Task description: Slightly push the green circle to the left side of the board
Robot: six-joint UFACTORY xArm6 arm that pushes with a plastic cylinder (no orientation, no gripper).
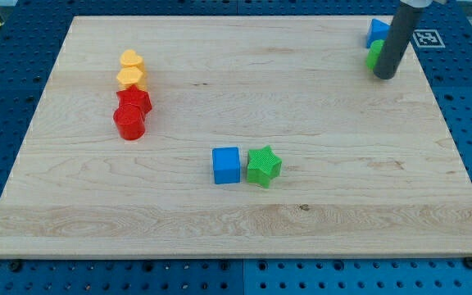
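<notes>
In the single camera view, the pale wooden tabletop (244,221) sits on a blue pegboard. The dark rod comes down at the view's top right, and my tip (385,76) rests on the wood, right against the small green circle block (374,55), which peeks out on the rod's left side, mostly hidden. Just above it is a blue block (375,31), shape unclear.

There are no fingers on this arm, only the plain rod, so nothing is spread or pinched.

The green circle lies far toward the view's right, so I judge the leftward nudge barely begun, if at all.

Counting:
- Two yellow blocks (130,70)
- Two red blocks (131,113), stacked in a column at the view's left
- One blue cube (226,165) beside one green star (263,166) near the middle
</notes>
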